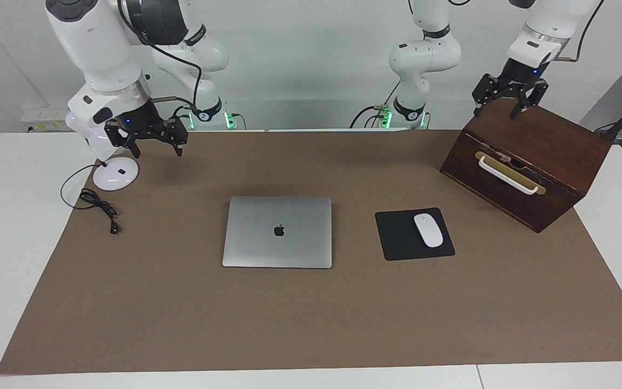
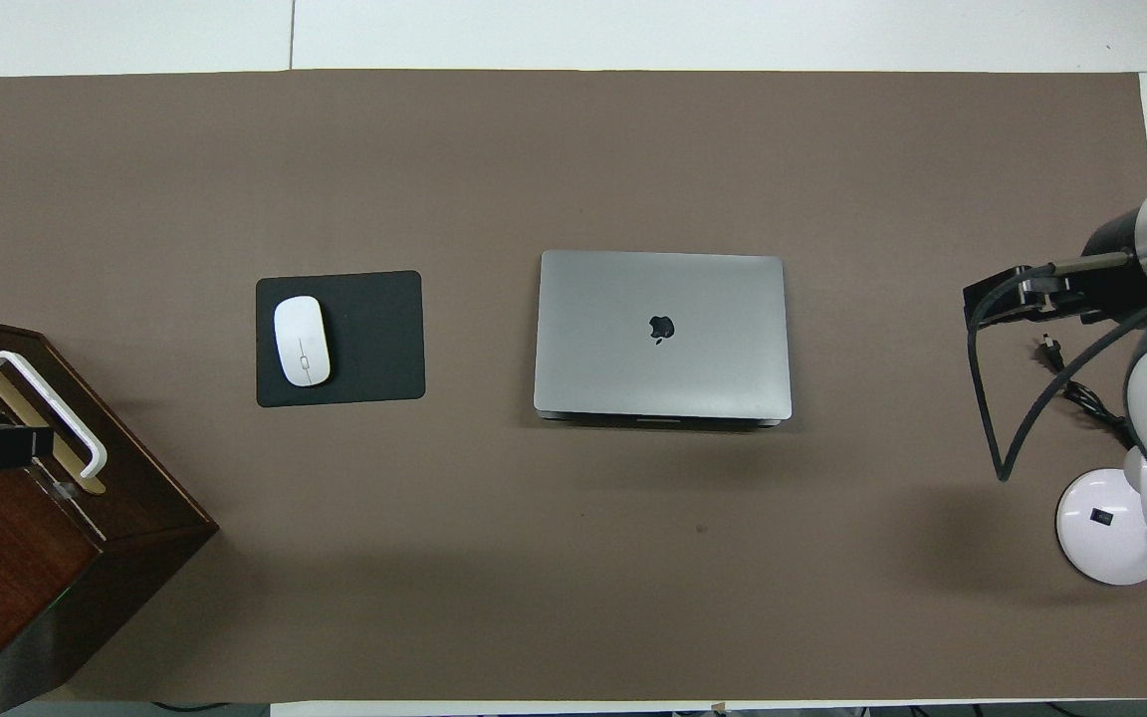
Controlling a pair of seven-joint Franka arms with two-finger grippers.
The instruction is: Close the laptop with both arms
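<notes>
The silver-grey laptop (image 1: 277, 231) lies flat in the middle of the brown mat, lid down, dark apple logo facing up; the overhead view shows the same laptop (image 2: 662, 334). My right gripper (image 1: 155, 147) hangs open in the air beside the white lamp, off toward the right arm's end from the laptop. Raised above the top of the wooden box, my left gripper (image 1: 497, 108) is open as well. Neither gripper holds or touches anything.
A dark wooden box (image 1: 554, 146) with a white handle stands at the left arm's end. A black mouse pad (image 1: 397, 237) carrying a white mouse (image 1: 428, 230) lies between box and laptop. At the right arm's end are the lamp base (image 1: 115, 174) and its cable (image 1: 97, 205).
</notes>
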